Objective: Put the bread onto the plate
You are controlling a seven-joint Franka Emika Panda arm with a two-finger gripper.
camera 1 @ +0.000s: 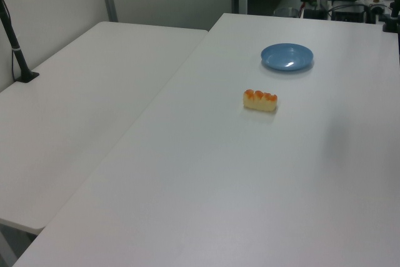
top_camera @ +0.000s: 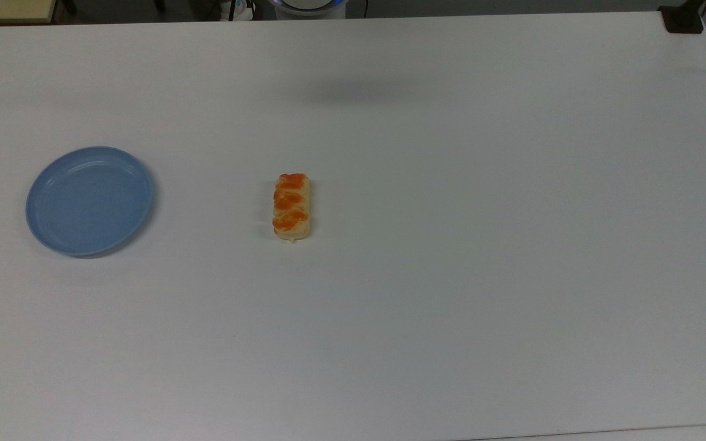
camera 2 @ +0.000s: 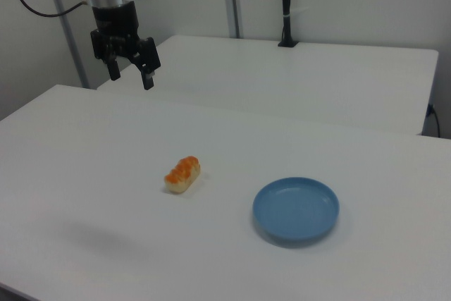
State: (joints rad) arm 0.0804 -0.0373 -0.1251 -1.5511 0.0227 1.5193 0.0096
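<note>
Bread (top_camera: 292,206) lies flat on the white table (top_camera: 451,275), a small oblong loaf, pale yellow along the sides, with a row of glossy orange-brown bumps on top. Blue plate (top_camera: 89,200) sits well apart from it, toward the top view's left; round, shallow, raised rim, nothing in it. In the right view the gripper (camera 2: 130,77) hangs high above the table, far behind the bread, fingers spread and holding nothing.

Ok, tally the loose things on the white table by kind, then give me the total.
Bread: 1
Plate: 1
Total: 2
</note>
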